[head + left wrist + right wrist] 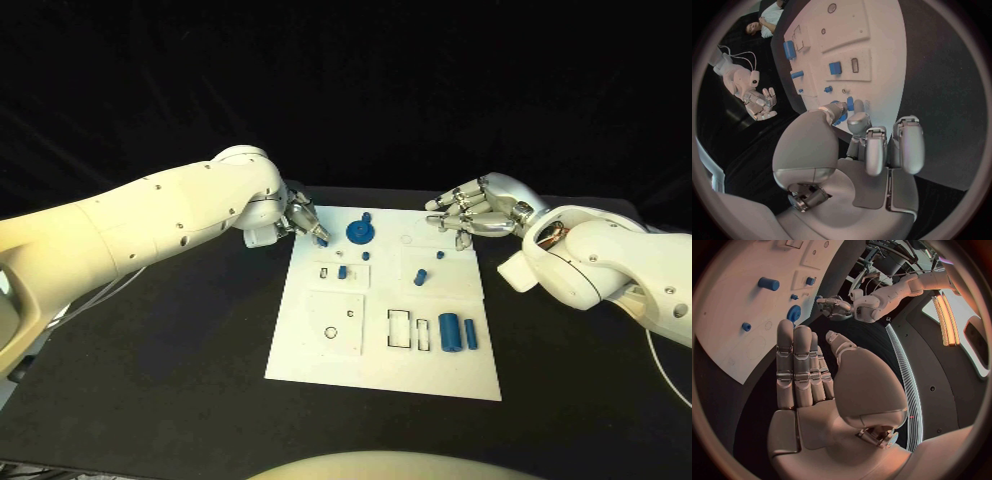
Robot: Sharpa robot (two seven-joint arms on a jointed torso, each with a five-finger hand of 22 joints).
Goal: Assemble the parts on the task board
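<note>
the white task board (378, 340) lies in the middle of the frame on the black table (173, 350), its long axis running from the bottom edge up toward the top. nearest, at lower right of the board, two blue cylinders (457, 331) lie side by side, pointing up the frame. further up sit a small blue block (346, 270) and a blue peg (421, 277). at the far end lies a round blue gear (361, 234). the left hand (302, 222) rests at the board's upper left corner, fingers curled; it holds a small blue piece. the right hand (472, 212) hovers at upper right, fingers straight and empty.
</note>
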